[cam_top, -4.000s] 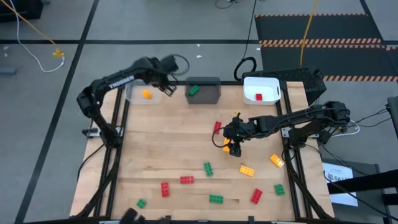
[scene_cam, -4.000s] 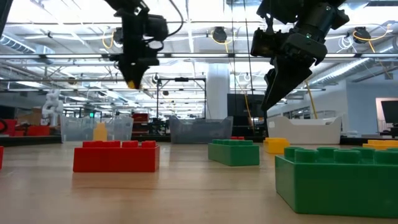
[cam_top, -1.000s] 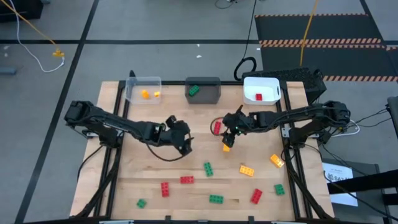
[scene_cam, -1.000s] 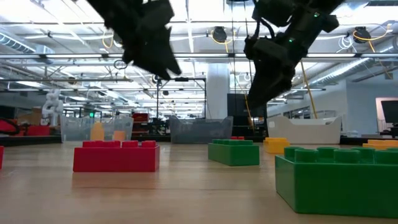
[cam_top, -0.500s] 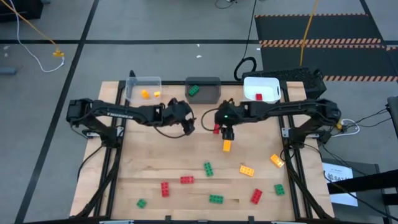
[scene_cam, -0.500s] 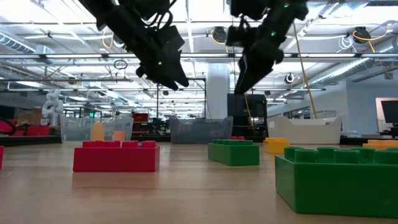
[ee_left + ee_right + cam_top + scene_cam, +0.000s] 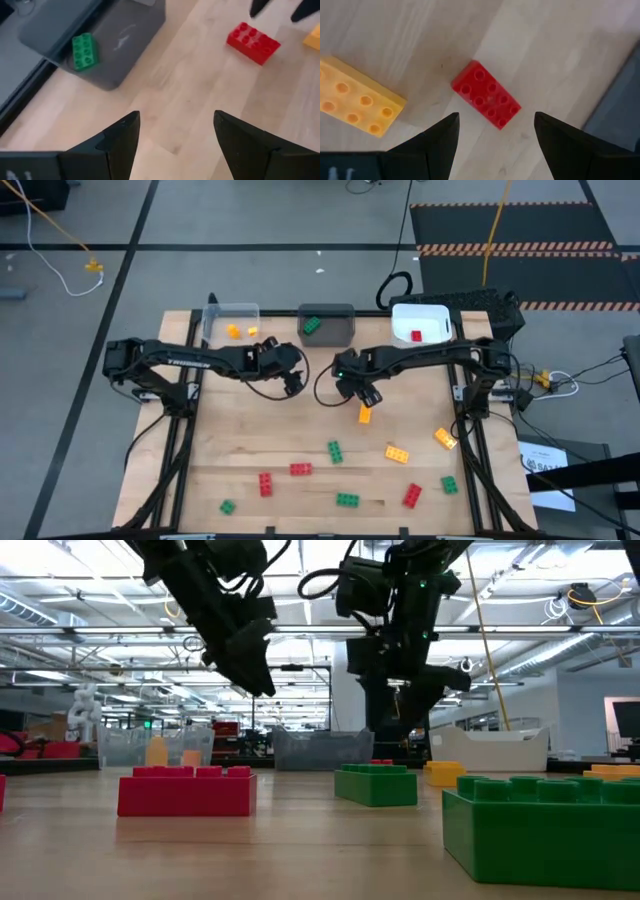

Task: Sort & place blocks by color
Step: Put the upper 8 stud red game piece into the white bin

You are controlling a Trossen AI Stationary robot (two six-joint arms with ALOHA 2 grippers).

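1. Two tools are over the far half of the table [image 7: 250,440] now, and we see both have moved in the last few seconds.
2. Our left tool [image 7: 292,377] was over the clear bin [image 7: 215,315] before. That bin now holds two orange blocks [image 7: 241,332], so we think it dropped one there. It has since swung across the table, and its fingers are partly open and hold nothing.
3. Our right tool [image 7: 365,394] has slid toward the far side. It now hangs right over a red block [image 7: 486,94], with an orange block [image 7: 364,415] lying just beside. Its fingers are open too, one on each side of the red block, not touching it.
4. One green block [image 7: 312,326] sits in the grey bin [image 7: 345,312] and one red block is in the white bin [image 7: 437,310].
5. Many blocks [image 7: 338,472] still lie on the near part of the table, so we think sorting is far from done. The red block looks like our next pick.
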